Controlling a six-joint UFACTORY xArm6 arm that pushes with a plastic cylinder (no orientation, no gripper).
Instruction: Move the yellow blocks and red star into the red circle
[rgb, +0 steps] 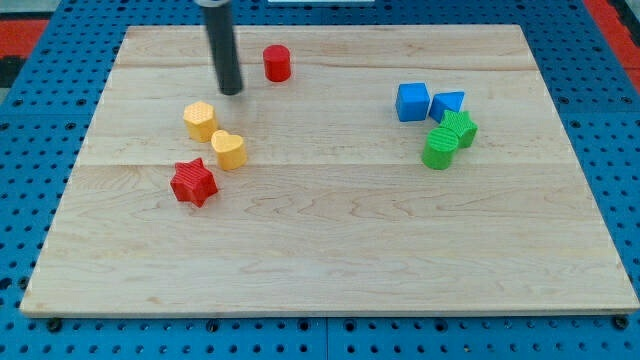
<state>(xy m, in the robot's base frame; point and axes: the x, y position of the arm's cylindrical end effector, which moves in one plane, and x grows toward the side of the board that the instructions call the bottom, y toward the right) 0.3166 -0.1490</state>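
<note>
A red circle block (277, 63) stands near the view's top, left of centre. A yellow hexagon block (200, 121) and a yellow heart block (229, 150) lie close together below and left of it. A red star (193, 183) lies just below and left of the yellow heart. My tip (232, 91) rests on the board between the red circle and the yellow hexagon, a short way left of and below the circle, touching neither.
A blue cube (412, 102) and a blue triangle block (448, 104) sit at the view's right, with two green blocks (449, 139) just below them. The wooden board (330, 260) lies on a blue perforated table.
</note>
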